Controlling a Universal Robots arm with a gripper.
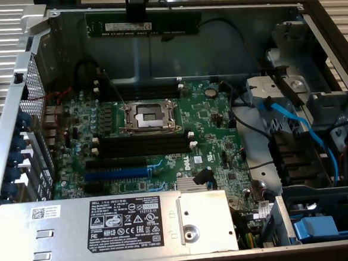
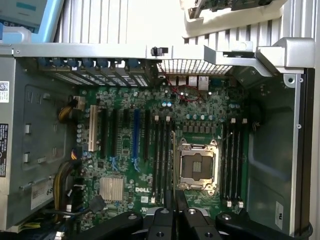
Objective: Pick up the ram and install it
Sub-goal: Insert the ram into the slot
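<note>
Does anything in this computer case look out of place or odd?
Only the ram: it is not installed but held level in the gripper, above the motherboard. Nothing looks damaged.

The ram point(image 1: 172, 22), a long dark-green stick with white label, hangs level, gripped in the jaws

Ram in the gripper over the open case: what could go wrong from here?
1. The gripper pinches the ram only near its middle; it could tilt and meet a slot skewed.
2. The bare CPU socket sits between the black memory slots; a miss could strike it.
3. The blue expansion slot runs parallel nearby: wrong-slot risk.
</note>
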